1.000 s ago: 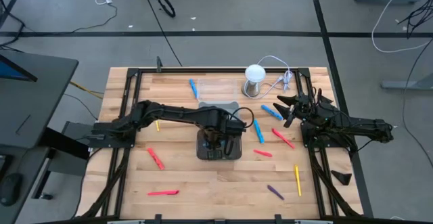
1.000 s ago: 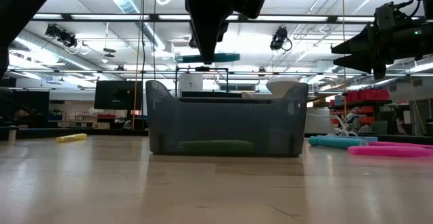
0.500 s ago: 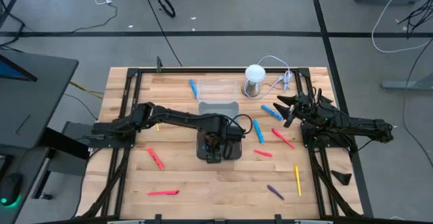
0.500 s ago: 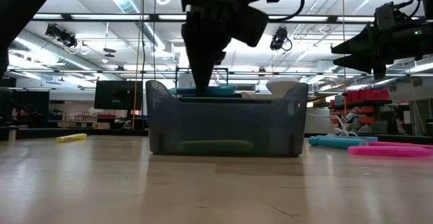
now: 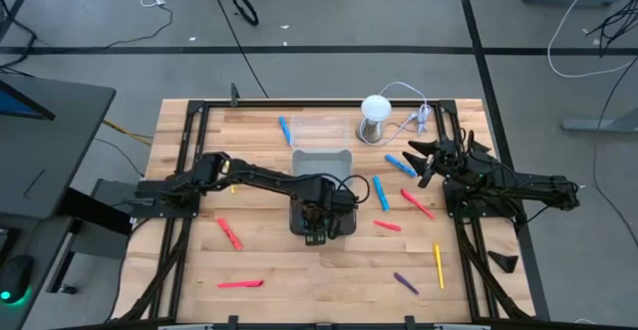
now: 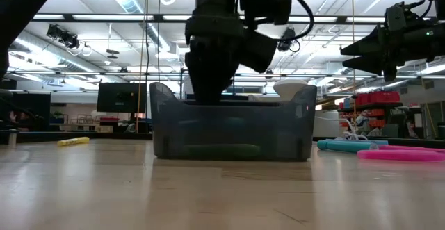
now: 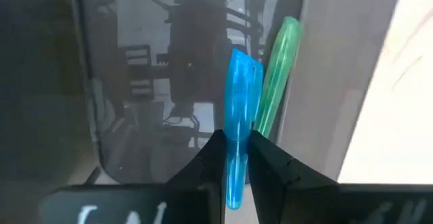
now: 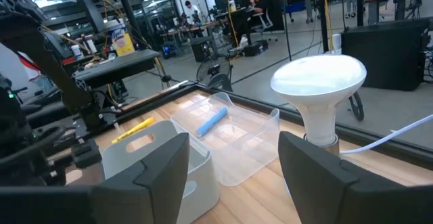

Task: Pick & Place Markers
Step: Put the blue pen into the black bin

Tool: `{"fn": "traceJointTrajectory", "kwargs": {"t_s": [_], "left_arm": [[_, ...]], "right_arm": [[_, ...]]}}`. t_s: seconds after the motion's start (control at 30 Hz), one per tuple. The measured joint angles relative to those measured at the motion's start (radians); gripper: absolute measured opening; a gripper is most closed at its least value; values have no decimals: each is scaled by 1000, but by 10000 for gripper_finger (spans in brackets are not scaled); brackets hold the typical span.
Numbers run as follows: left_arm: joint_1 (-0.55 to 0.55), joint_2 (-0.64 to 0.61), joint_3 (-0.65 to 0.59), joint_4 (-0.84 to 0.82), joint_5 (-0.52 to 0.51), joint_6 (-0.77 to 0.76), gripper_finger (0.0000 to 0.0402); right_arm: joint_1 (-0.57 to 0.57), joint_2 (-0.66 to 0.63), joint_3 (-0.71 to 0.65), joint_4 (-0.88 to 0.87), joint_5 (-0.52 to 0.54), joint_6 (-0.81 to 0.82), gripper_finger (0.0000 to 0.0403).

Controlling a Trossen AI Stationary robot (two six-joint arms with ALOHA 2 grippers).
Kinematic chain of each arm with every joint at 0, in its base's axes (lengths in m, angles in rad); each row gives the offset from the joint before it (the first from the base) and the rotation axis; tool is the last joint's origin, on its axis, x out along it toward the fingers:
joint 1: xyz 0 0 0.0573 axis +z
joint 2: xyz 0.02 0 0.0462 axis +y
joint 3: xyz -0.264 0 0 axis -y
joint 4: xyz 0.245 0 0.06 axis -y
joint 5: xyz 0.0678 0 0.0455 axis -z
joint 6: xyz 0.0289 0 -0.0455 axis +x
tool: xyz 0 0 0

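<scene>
My left gripper (image 5: 317, 232) reaches down inside a dark grey tray (image 5: 344, 220) at the table's middle and is shut on a blue marker (image 7: 240, 95). A green marker (image 7: 279, 68) lies on the tray floor beside it and shows through the tray wall in the low view (image 6: 221, 149). My right gripper (image 5: 424, 161) hangs open and empty above the table's right side, near a blue marker (image 5: 401, 164). Several blue, red-pink, yellow and purple markers lie loose on the wood. My left gripper pinches the blue marker about mid-length (image 7: 237, 139) between its two fingers, one on each long side. The fingers come from above, pointing down into the tray, and lie across the marker. The tray wall hides whether the marker touches the tray floor.
A second grey tray (image 5: 321, 159) and a clear tray (image 5: 324, 131) holding a blue marker (image 5: 285, 130) stand behind. A white-domed metal cylinder (image 5: 375, 118) with a cable stands at the far right. Loose markers include red-pink ones (image 5: 229, 232) (image 5: 417, 203), a yellow one (image 5: 438, 264) and a purple one (image 5: 405, 282).
My left gripper has gone down from above the dark grey tray into it, still shut on the blue marker. The marker has gone from well above the rim to below it.
</scene>
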Motion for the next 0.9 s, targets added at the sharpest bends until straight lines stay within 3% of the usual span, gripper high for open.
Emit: {"fn": "traceJointTrajectory", "kwargs": {"t_s": [0.53, 0.9], "left_arm": [[3, 35, -32, 47, -2, 7, 46], [10, 32, -13, 28, 16, 6, 87]], "right_arm": [[0, 0, 0, -1, 0, 0, 231], [0, 0, 0, 0, 0, 0, 231]]}}
